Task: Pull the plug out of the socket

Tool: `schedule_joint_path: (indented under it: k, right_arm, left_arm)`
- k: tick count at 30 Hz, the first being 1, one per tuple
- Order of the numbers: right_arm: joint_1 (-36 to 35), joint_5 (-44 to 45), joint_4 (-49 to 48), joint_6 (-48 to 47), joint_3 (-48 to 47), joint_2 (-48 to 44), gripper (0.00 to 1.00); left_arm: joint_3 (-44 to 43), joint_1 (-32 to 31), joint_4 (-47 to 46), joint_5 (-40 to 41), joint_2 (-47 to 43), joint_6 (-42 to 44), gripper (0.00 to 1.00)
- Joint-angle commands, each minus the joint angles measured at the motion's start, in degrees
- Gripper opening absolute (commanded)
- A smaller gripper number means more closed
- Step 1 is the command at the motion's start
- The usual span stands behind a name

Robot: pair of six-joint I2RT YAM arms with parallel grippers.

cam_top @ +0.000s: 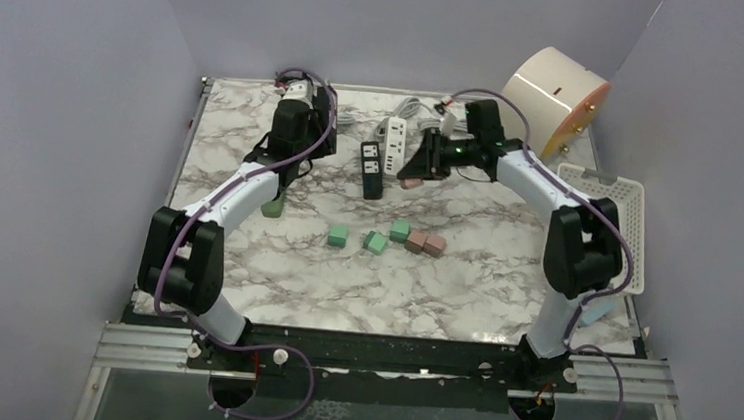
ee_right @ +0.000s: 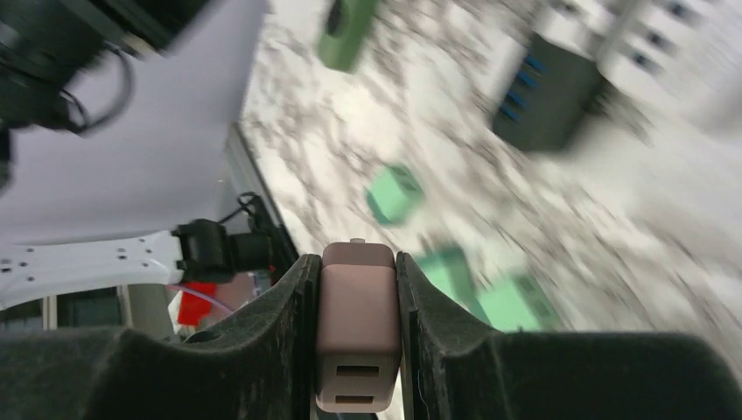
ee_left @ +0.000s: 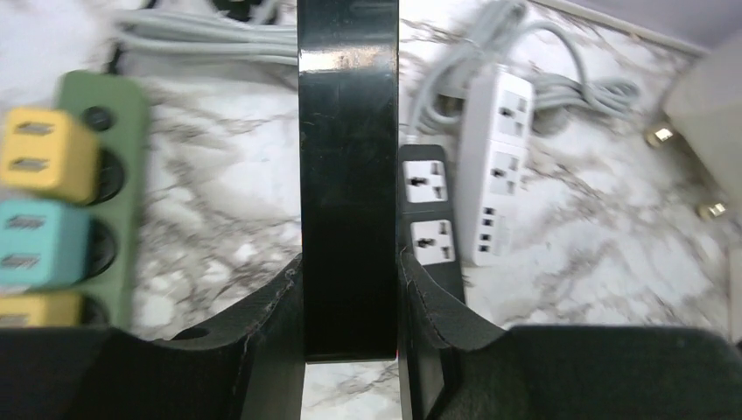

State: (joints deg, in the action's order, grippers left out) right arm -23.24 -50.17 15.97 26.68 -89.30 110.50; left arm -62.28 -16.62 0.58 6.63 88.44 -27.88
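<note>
Pink plug [ee_right: 357, 332], a small cube-type adapter, sits pinched betw. the pads of the R gripper [ee_right: 354, 280], held in the air w/ no socket on it; the tabletop behind is blurred in the R wrist view. L gripper [ee_left: 350, 271] is clamped on a black glossy bar [ee_left: 348, 157] running lengthwise betw. its fingers; what the bar is cannot be told, poss. a strip seen from its back. Frame left: green power strip [ee_left: 118, 201] w/ a yellow plug [ee_left: 44, 153], a teal plug [ee_left: 39, 245] and a 2nd yellow plug [ee_left: 35, 308] seated in it. Frame right: black power strip [ee_left: 427, 219] and white power strip [ee_left: 500, 166], side by side, visible sockets bare. Top view: loose green plugs [cam_top: 338, 235] and loose pink plugs [cam_top: 416, 242] lie mid-table on the marble [cam_top: 503, 281]. Progress, as judged: the pull for this plug looks done; left to do is prob. setting it down w/ the loose ones, then the three seated plugs, if the task covers them.
</note>
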Motion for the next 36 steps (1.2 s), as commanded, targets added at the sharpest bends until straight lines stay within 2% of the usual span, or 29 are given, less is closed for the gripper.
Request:
schedule_joint_path:
  k: [1, 3, 5, 8, 11, 14, 17, 19, 21, 24, 32, 36]
  right_arm:
    - [7.9, 6.1, 7.9, -15.3, 12.7, -13.9, 0.01]
    - [8.0, 17.1, 14.8, -23.2, 16.9, -18.4, 0.01]
    - [8.0, 21.2, 17.0, -29.0, 21.3, -22.1, 0.01]
    - [8.1, 21.5, 16.8, -37.0, 26.6, -25.9, 0.01]
    - [8.0, 18.6, 21.1, -52.2, 27.9, -26.0, 0.01]
    - [8.0, 23.0, 24.7, -55.2, 26.4, -24.4, 0.01]
    - [8.0, 20.2, 30.8, -61.0, 24.1, -20.8, 0.01]
    - [8.0, 14.1, 33.0, -64.0, 22.7, -18.4, 0.01]
    - [7.9, 11.0, 34.3, -65.5, 21.7, -16.2, 0.01]
    - [7.3, 12.9, 35.7, -66.4, 21.4, -13.3, 0.01]
    - [3.5, 15.9, 37.8, -67.1, 22.9, -7.4, 0.01]
    - [3.3, 19.7, 36.7, -65.7, 22.8, -5.9, 0.06]
  left_arm:
    - [-5.2, -0.2, -7.7, -19.2, 4.2, 7.7, 0.00]
    - [-6.7, -0.2, -6.0, -20.6, 5.9, 8.7, 0.00]
    - [-7.7, -0.2, -4.3, -21.2, 7.5, 8.9, 0.00]
    - [-8.2, 0.1, -3.3, -25.6, 10.5, 7.8, 0.00]
    - [-9.7, 0.4, -1.6, -31.5, 13.6, 7.6, 0.00]
    - [-11.7, 0.6, 0.4, -35.2, 15.4, 8.3, 0.00]
    - [-12.0, 0.6, 0.6, -37.1, 15.5, 9.7, 0.01]
    - [-11.7, 0.7, 0.4, -37.7, 15.5, 10.1, 0.02]
    - [-10.7, 0.8, -0.4, -38.0, 15.4, 10.0, 0.02]
    - [-9.1, 0.9, -1.1, -38.5, 15.1, 10.0, 0.06]
    - [-9.6, 1.2, 0.9, -36.1, 17.5, 8.8, 0.24]
    - [-10.0, 1.6, 2.0, -34.0, 18.3, 8.6, 0.33]
